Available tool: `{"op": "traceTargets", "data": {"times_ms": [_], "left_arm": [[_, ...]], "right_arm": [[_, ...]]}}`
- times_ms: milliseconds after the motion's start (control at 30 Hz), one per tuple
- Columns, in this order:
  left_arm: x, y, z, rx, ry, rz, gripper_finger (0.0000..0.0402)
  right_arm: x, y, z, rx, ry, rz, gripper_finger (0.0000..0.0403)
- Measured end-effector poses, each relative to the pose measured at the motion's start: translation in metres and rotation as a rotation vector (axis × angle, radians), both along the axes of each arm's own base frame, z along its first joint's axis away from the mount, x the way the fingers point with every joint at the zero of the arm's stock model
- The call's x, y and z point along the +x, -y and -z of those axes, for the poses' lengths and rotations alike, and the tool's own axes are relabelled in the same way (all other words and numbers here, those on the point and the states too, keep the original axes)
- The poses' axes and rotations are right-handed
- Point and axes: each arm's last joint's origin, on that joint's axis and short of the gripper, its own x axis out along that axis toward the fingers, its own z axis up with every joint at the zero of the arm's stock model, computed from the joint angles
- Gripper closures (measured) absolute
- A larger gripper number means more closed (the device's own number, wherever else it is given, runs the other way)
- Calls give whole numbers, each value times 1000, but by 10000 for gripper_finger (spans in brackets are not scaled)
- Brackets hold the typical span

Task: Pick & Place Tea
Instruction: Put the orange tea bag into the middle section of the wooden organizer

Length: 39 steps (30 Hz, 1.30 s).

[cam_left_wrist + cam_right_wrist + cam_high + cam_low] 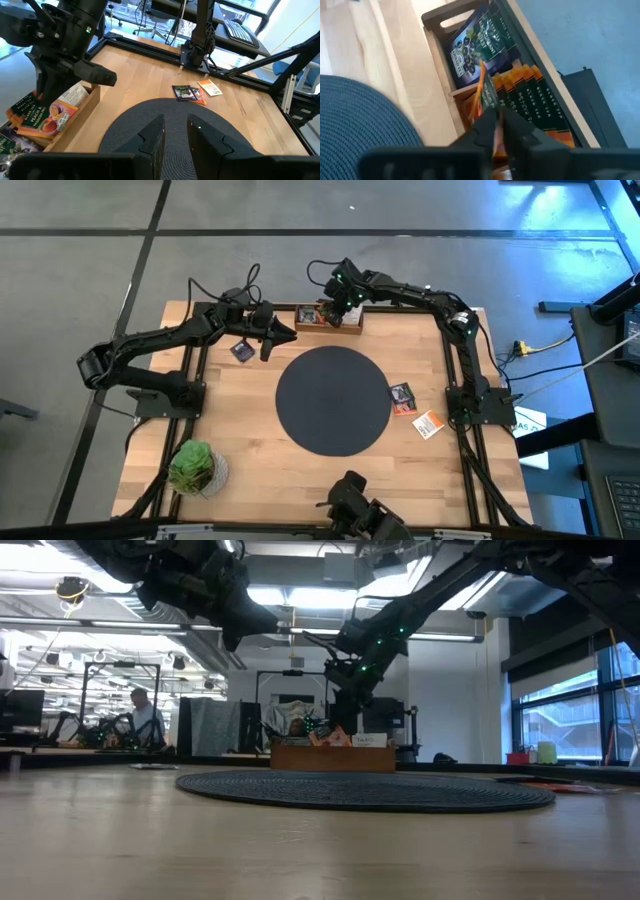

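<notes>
Right claw (497, 122) sits down in the wooden box (329, 317) at top centre of the high view, at the tabletop's (250, 470) far edge. Fingers pinched narrow on one upright orange tea packet (485, 92) in the box's orange row; dark-labelled packets (475, 45) fill the next compartment.

Left claw (268, 335) hovers left of the box, over the upper-left rim of the black round mat (333, 399). Fingers (152, 142) narrowly parted, nothing between them.

Loose tea on the tabletop: one dark packet (241, 351) lies just left of the left claw, another dark packet (402, 394) lies right of the mat with an orange one half under it, and an orange-and-white packet (429, 424) lies further toward lower right.

Green plant (192, 466) at lower left of the high view.
</notes>
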Motion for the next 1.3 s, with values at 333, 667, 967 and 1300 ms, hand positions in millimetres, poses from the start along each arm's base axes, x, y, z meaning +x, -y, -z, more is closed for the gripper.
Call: {"op": "traceTargets", "data": {"times_ms": [333, 667, 967, 1300], "left_arm": [[0, 0, 0, -1, 0, 0, 322], [0, 0, 0, 0, 0, -1, 322], [0, -1, 0, 7, 0, 0, 324], [0, -1, 0, 9, 0, -1, 320]], "right_arm": [[-5, 5, -14, 36, 74, 73, 399], [-37, 5, -65, 13, 284, 104, 401], [-59, -26, -12, -72, 546, 134, 401], [-62, -30, 31, -136, 521, 110, 402]]}}
